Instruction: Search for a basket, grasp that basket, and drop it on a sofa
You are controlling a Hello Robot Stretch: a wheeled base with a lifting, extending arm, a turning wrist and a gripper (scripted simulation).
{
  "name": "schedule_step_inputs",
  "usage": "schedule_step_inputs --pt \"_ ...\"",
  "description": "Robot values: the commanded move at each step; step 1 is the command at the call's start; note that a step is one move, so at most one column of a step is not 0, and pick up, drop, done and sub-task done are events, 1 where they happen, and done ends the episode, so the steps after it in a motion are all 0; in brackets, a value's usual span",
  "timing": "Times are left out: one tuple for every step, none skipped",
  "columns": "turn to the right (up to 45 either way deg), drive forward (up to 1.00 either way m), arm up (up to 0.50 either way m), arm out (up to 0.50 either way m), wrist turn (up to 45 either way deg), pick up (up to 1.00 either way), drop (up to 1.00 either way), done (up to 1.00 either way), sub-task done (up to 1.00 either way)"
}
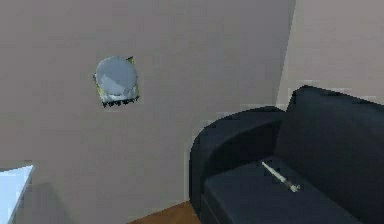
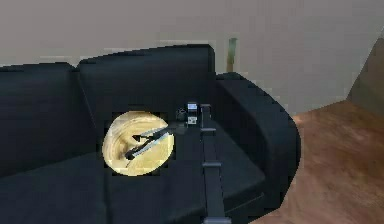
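My arm is stretching out as a dark bar over the seat of a black sofa. At its far end two small white squares are carrying black marks, too small for me to read. My jaws are sitting just left of these squares, and their thin fingers are lying across a round tan basket. The basket is showing tilted, in front of the place where the seat is meeting the back cushion. I cannot tell if the jaws are apart or together. I also cannot tell if they are holding the basket or if it is resting on the cushion. Behind the sofa a plain grey wall is rising, with a small greenish strip on it. Brown wooden floor is showing past the armrest. In the forward view a sofa like it is standing against a pale wall, and a thin light stick-like thing is lying on its seat. A round grey thing is hanging on that wall, and a pale corner is showing at the lower left.
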Motion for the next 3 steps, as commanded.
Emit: schedule_step_inputs --pt "0.0 0.00 0.00 0.00 0.0 0.00 1.00 0.00 0.00" --pt "0.0 0.00 0.10 0.00 0.0 0.00 0.00 0.00 0.00" --pt "0.0 0.00 0.00 -0.08 0.0 0.00 0.00 0.00 0.00"
